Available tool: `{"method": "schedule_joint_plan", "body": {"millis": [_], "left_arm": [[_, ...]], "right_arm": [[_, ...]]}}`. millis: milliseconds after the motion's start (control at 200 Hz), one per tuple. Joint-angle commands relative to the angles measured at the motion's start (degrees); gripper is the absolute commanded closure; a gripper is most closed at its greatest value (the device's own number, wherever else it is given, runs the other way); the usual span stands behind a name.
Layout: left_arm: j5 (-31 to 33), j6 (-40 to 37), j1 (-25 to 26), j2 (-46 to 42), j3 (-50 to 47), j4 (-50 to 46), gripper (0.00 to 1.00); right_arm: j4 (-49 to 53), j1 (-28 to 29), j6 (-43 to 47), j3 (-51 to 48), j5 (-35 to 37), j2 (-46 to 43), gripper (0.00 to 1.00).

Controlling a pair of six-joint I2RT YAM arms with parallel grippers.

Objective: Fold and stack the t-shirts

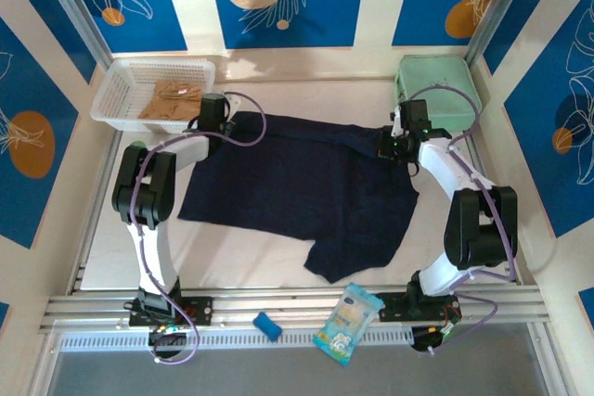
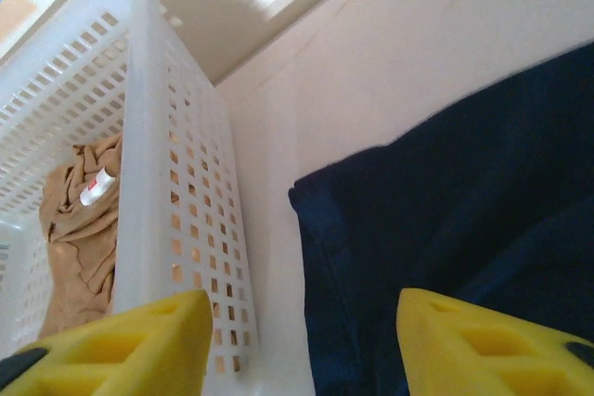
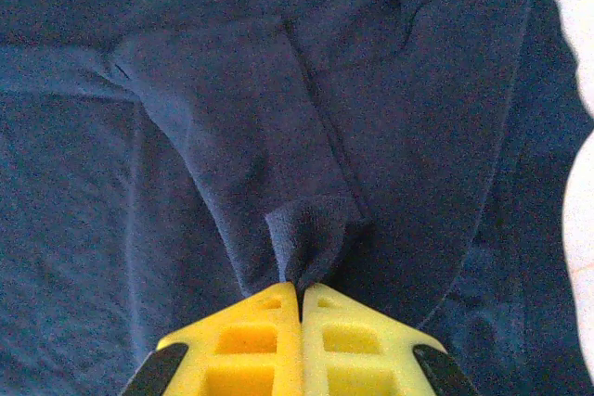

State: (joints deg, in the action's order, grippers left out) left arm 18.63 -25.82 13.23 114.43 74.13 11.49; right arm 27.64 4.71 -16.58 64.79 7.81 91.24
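Note:
The dark navy t-shirt lies spread across the middle of the table, one sleeve trailing toward the front. My left gripper is at its far left corner, beside the basket. In the left wrist view that gripper stands open, with the navy t-shirt's corner lying loose on the table between and beyond the yellow fingers. My right gripper is at the t-shirt's far right edge. It is shut on a pinched fold of the navy cloth. The tan t-shirt lies crumpled in the basket.
The white perforated basket stands at the back left, its wall just left of my left gripper. A mint-green case sits at the back right. A small blue object and a packet lie on the front rail.

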Motion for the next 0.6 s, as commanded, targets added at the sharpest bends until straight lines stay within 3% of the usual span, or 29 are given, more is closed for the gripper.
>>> {"method": "schedule_joint_plan", "body": {"millis": [0,420,520,595], "left_arm": [[0.22,1.43,-0.36,-2.71,-0.76,-2.69,0.41],[-6.5,5.58,1.42,-3.61,7.1,-10.29,0.08],[-6.65,6.52,2.55,-4.01,9.33,-11.41,0.0],[-6.55,6.75,3.8,-5.16,11.35,-13.12,0.01]], "right_arm": [[4.26,1.03,-0.86,0.83,3.17,2.45,1.0],[11.82,2.39,-2.42,5.24,3.02,11.01,1.0],[14.9,2.75,-1.72,7.29,2.24,11.77,0.77],[17.83,2.89,-0.94,9.26,1.43,11.06,0.58]]}}
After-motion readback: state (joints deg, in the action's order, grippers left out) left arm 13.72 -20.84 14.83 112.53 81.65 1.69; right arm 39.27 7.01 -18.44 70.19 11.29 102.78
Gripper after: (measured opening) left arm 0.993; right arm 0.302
